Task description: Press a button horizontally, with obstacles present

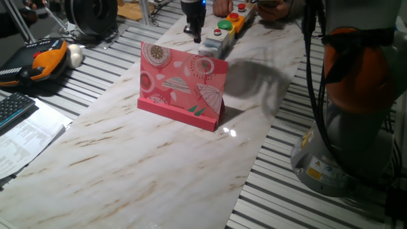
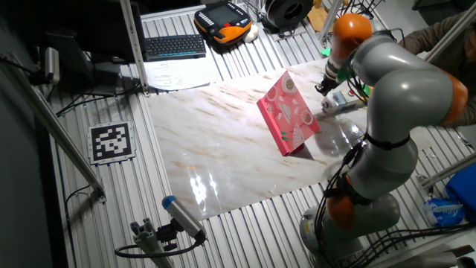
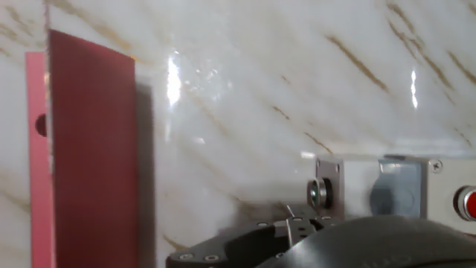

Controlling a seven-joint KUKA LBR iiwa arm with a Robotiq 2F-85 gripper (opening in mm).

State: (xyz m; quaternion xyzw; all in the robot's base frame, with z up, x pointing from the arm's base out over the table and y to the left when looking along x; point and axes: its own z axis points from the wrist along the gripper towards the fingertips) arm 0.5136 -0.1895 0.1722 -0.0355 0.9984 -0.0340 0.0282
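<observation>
The obstacle, an upright pink-red card board (image 1: 181, 86) with umbrella and flower prints, stands on its pink base strip mid-table. It also shows in the other fixed view (image 2: 290, 112), and its plain back shows in the hand view (image 3: 93, 149). Behind it lies a grey button box (image 1: 213, 46) with a round silver button (image 3: 321, 192) on its side face. My gripper (image 1: 193, 32) hangs just beyond the board, close to the box's near end. The fingertips are too small and dark to show a gap. The hand view shows only the gripper body at the bottom edge.
A row of boxes with a green button (image 1: 224, 25) and a red button (image 1: 234, 17) runs back from the grey box. The robot base (image 1: 343, 127) stands at the right. A keyboard (image 1: 13, 108), papers and an orange pendant (image 1: 44, 57) lie to the left.
</observation>
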